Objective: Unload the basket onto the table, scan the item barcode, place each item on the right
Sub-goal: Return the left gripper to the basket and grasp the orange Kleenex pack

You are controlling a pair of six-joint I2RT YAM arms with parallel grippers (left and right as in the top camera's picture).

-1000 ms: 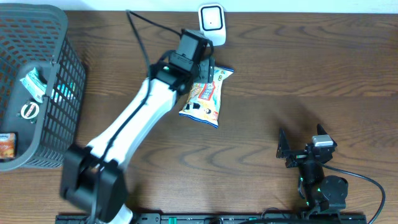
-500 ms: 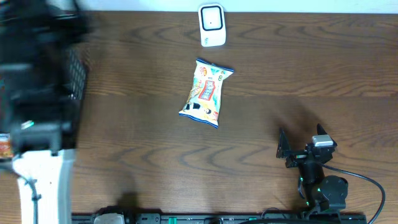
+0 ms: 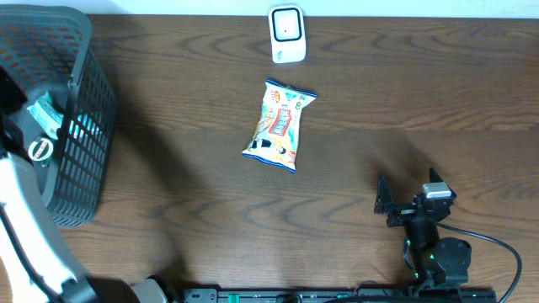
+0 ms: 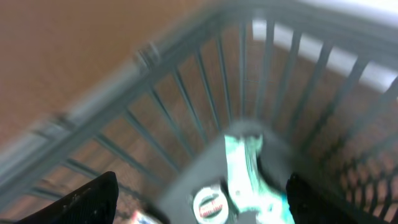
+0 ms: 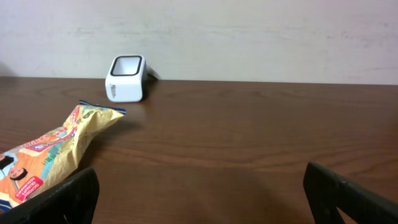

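"Since you're nearer the table, where's the snack bag (image 3: pixel 280 124) lying?"

"Flat on the brown wooden table (image 3: pixel 421 84), about mid-table, apart from both arms. Its one crimped end points toward the white barcode scanner (image 3: pixel 286 34), which stands near the far edge. They're near each other, not touching."

"And the left gripper (image 4: pixel 200 194)?"

"Over the dark grey plastic basket (image 3: pixel 93 109) at the left end. Its wrist view is blurred, but the 2 fingertips (image 4: pixel 93 202) sit at opposite corners with a wide gap and nothing pinched between them. Below it, inside the basket, I make out a teal-and-white packet (image 4: pixel 244 171) and a small round label (image 4: pixel 208 205). I can't read it."

"Right gripper (image 3: pixel 408 198)?"

"Low at the near right, well away from the bag, fingers spread wide and empty. From its camera the bag is off to the left, and the scanner is further back by the pale wall (image 5: pixel 249 31)."
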